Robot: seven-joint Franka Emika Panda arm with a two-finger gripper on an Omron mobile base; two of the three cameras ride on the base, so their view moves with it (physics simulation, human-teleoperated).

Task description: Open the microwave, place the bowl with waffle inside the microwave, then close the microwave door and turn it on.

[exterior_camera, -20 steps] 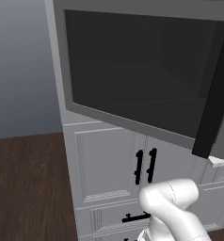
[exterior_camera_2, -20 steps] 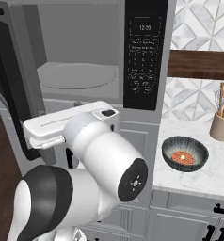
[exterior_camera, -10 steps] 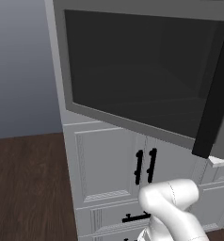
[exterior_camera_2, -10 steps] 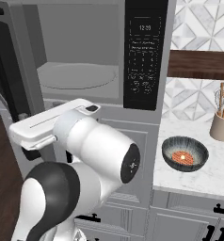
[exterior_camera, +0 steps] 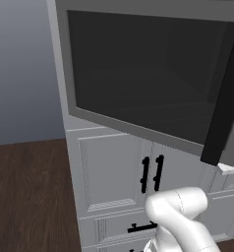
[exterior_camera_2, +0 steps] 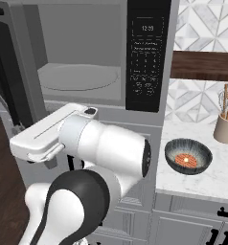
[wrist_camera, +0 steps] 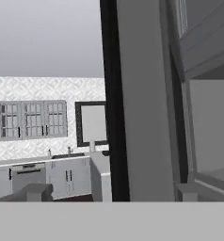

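**Door swung wide, bowl on counter at right**

Microwave (exterior_camera_2: 101, 57) open. Cavity grey, round turntable (exterior_camera_2: 80, 76) bare, black button panel (exterior_camera_2: 147, 55) on its right side. Front lip of the cavity sits just above the arm's white forearm (exterior_camera_2: 49, 134); room between the two is tight.

Door (exterior_camera: 148, 78) stands swung out to the left of the cavity. Left base view: dark glass window in a grey frame, lower edge slanting down to the right, black bar handle (exterior_camera: 224, 98) running vertically along the free edge. Right base view: door seen edge-on (exterior_camera_2: 8, 72) at far left, a dark upright slab. Long axis of the handle is vertical.

Hand view: door's free edge close in front, a black strip (wrist_camera: 113, 103) beside a grey band, both upright; cavity opening to the right of it. The two fingertips (wrist_camera: 36, 192) stand far apart at the bottom, one each side of the door edge. Gripper (wrist_camera: 111, 193) spread wide, empty.

Bowl (exterior_camera_2: 188, 156) rests on the white counter (exterior_camera_2: 221, 177) right of the microwave, well apart from the arm. Small, round, dark with fine blue-grey stripes, upright, orange-red waffle (exterior_camera_2: 187, 159) inside. Open counter around it; a utensil jar (exterior_camera_2: 226, 127) stands behind to the right.

Cabinets (exterior_camera: 114, 172) with short black handles below the microwave.
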